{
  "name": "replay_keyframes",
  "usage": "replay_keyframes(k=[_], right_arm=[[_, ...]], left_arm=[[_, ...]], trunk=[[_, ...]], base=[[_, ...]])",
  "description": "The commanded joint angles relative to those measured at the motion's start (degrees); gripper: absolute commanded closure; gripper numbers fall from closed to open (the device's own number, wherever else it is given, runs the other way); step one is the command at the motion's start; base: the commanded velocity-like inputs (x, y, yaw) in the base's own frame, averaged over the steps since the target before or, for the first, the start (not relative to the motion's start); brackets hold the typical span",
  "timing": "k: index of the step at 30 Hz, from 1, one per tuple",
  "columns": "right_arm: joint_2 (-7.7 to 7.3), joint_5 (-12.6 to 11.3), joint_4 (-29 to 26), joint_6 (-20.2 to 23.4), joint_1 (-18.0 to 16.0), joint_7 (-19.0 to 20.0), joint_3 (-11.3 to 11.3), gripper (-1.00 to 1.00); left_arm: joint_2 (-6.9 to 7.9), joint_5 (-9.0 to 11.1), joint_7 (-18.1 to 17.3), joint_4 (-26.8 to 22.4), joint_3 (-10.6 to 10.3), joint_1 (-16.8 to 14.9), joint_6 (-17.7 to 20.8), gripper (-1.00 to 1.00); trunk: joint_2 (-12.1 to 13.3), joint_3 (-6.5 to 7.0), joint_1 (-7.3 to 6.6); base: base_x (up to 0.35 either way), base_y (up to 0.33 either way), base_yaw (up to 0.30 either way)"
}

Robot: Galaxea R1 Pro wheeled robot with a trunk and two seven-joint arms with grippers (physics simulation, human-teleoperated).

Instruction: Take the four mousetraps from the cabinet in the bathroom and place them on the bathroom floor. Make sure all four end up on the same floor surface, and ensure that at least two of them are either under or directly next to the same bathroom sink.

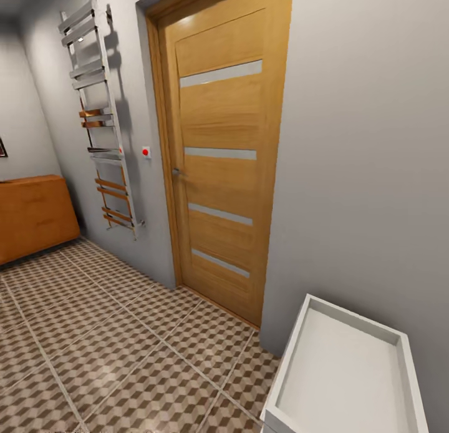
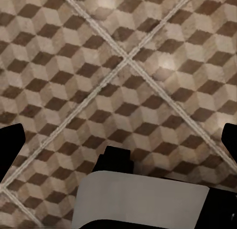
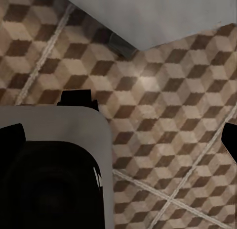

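The left gripper (image 2: 121, 140) is seen in the left wrist view pointed down, its two dark fingertips (image 2: 12, 140) set wide apart at opposite edges of the picture, nothing held between them. A pale grey part of the robot's body (image 2: 143, 199) is seen below it. The right gripper (image 3: 121, 140) is likewise pointed down in the right wrist view, its dark fingertips (image 3: 11, 137) spread far apart and empty. Beside it a grey and black rounded part (image 3: 54, 169), possibly the robot's base, is seen.
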Motion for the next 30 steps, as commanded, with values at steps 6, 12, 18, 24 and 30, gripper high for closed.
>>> replay_keyframes(k=[6, 12, 18, 24, 30], right_arm=[[0.12, 2.68, 0.18, -0.34, -0.07, -0.23, -0.48, -1.00], [0.20, 3.83, 0.18, -0.36, -0.07, -0.26, -0.48, -1.00], [0.23, 4.17, 0.18, -0.47, -0.07, -0.28, -0.48, -1.00], [0.23, 4.24, 0.18, -0.53, -0.07, -0.33, -0.48, -1.00], [0.23, 4.25, 0.18, -0.64, -0.07, -0.33, -0.48, -1.00]], left_arm=[[-0.05, 0.62, 0.19, 0.05, -0.49, -0.06, 0.02, -1.00], [-0.09, 0.73, 0.19, 0.07, -0.49, -0.05, 0.17, -1.00], [-0.12, 0.76, 0.19, 0.13, -0.49, -0.06, 0.21, -1.00], [-0.17, 0.82, 0.19, 0.23, -0.49, -0.05, 0.21, -1.00], [-0.18, 0.92, 0.19, 0.30, -0.46, -0.05, 0.15, -1.00]], trunk=[[-0.03, -0.06, 0.00], [-0.03, -0.06, 0.00], [-0.03, -0.06, 0.00], [-0.03, -0.06, 0.00], [-0.03, -0.06, 0.00]], base=[[0.000, 0.000, 0.273], [0.000, 0.000, 0.273], [0.000, 0.000, 0.273], [0.000, 0.000, 0.273], [0.000, 0.000, 0.273]])
